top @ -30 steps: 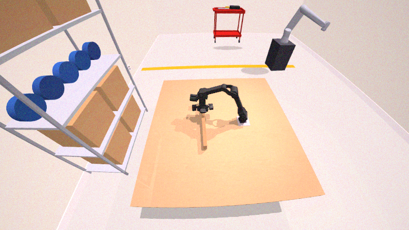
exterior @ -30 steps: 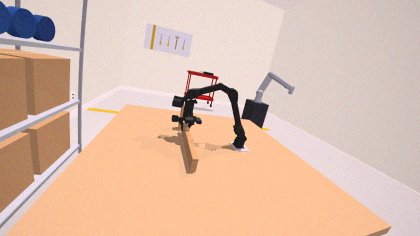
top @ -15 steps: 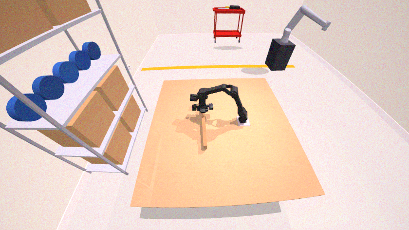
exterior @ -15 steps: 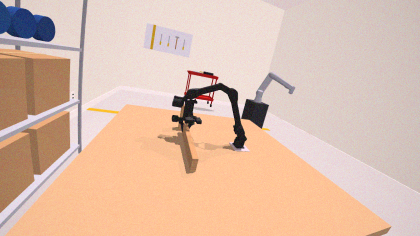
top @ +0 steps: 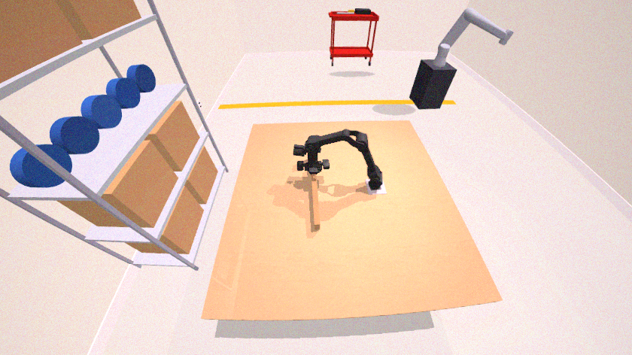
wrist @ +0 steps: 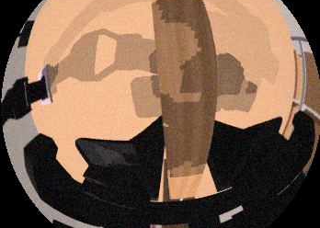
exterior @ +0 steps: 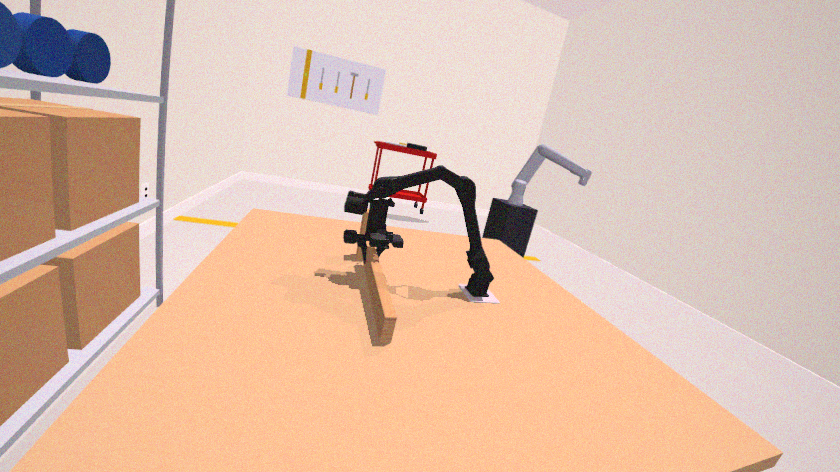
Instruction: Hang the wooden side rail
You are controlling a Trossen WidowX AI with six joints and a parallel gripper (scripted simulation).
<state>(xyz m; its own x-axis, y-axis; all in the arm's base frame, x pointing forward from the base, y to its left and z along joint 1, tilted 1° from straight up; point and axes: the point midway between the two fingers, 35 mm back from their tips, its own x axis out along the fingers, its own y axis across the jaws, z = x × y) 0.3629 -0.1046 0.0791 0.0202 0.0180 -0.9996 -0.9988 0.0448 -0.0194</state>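
The wooden side rail (top: 315, 206) (exterior: 380, 296) (wrist: 186, 79) runs lengthwise on the table (top: 382, 248) (exterior: 433, 392). Its far end, nearest the top and exterior views, looks to be down at the table top. My gripper (exterior: 372, 257) (wrist: 177, 118) points down and is shut on the rail near its other end, with a finger on each side. The headboard post (exterior: 363, 224) shows as a narrow upright wooden strip just behind the gripper in the exterior view. The gripper hides the rail's hook end, both steel hooks, the slot and the pins, so I cannot tell whether the hooks sit on the pins.
My arm's base (top: 375, 183) (exterior: 478, 285) stands on a white plate to the right of the rail, and the arm arches over to the gripper. A shelf rack with boxes and blue drums stands left of the table. A red cart and a grey arm stand beyond it.
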